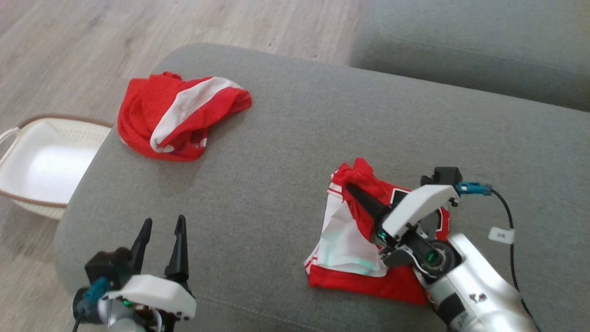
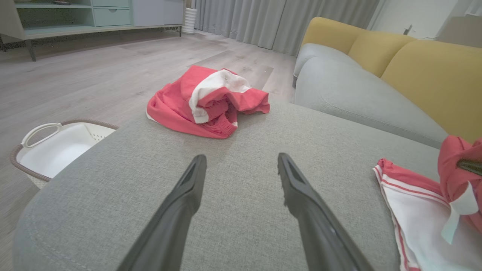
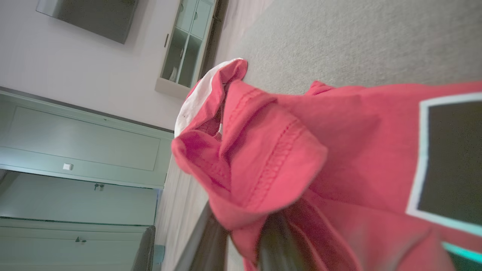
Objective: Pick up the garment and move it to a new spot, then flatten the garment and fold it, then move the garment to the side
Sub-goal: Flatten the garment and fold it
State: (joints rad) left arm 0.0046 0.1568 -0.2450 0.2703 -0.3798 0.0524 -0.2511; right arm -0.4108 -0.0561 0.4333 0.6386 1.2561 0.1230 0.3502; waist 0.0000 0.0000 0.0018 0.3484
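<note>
Garment (image 1: 350, 244) pinched at its top edge by the right gripper's (image 1: 354, 190) jaws.
It is laid on the grey sofa (image 1: 322, 120), near right; the left gripper's (image 1: 164, 221) jaws are spread, well apart from it.

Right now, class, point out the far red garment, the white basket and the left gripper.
far red garment (image 1: 138, 110), head view, its red left part.
white basket (image 1: 69, 131), head view, its far inner wall.
left gripper (image 1: 164, 219), head view, midway between its fingertips.
</note>
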